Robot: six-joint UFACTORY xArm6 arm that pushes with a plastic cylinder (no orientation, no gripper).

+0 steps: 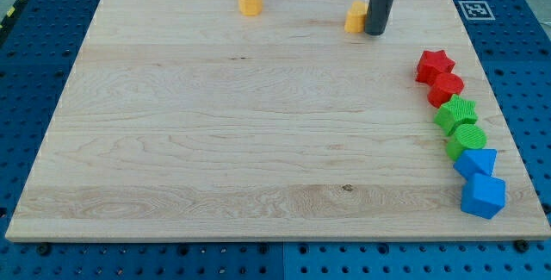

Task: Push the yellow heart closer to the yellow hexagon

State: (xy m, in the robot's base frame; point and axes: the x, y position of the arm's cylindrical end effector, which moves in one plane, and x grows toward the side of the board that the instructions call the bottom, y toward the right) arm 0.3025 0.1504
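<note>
- Nearest camera: blue cube, bottom of a blue, green and red column at the view's right.
- No jaws fitted; my tip touching right side of yellow heart, near top edge.
- Yellow hexagon well apart, leftward.
- Risk: off-centre contact; heart could spin away or slide off the board.

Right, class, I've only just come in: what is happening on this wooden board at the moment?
A robot arm ending in a dark rod is pushing small coloured blocks on a wooden board. My tip sits against the right side of the yellow heart block near the view's top edge. The yellow hexagon block lies apart, further to the view's left. Red, green and blue blocks line the view's right edge, untouched.
</note>
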